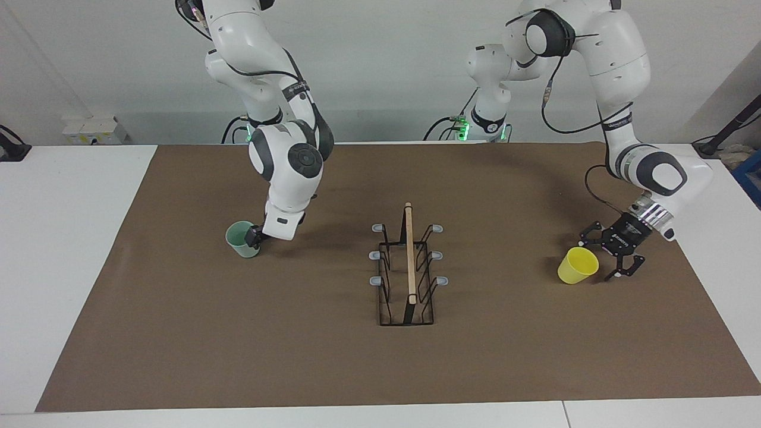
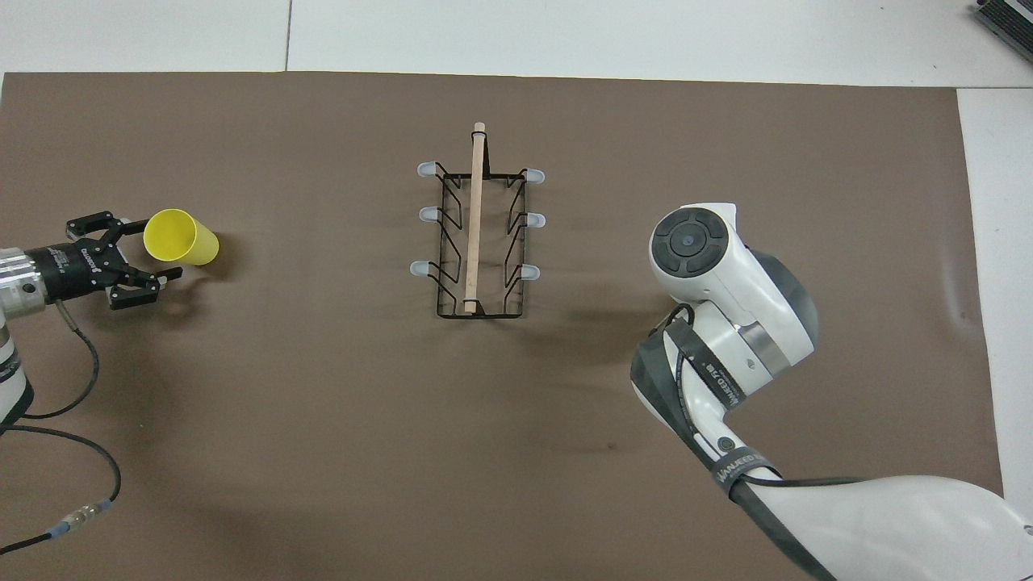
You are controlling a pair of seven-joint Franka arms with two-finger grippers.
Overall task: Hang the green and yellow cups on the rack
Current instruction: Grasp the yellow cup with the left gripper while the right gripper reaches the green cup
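Wall: plain pale grey wall (image 1: 380,71) at the robots' end
Table: white table (image 1: 65,249), seams showing between panels
Mat: big brown mat (image 1: 297,356) spread over most of it
Light: even, soft shadows
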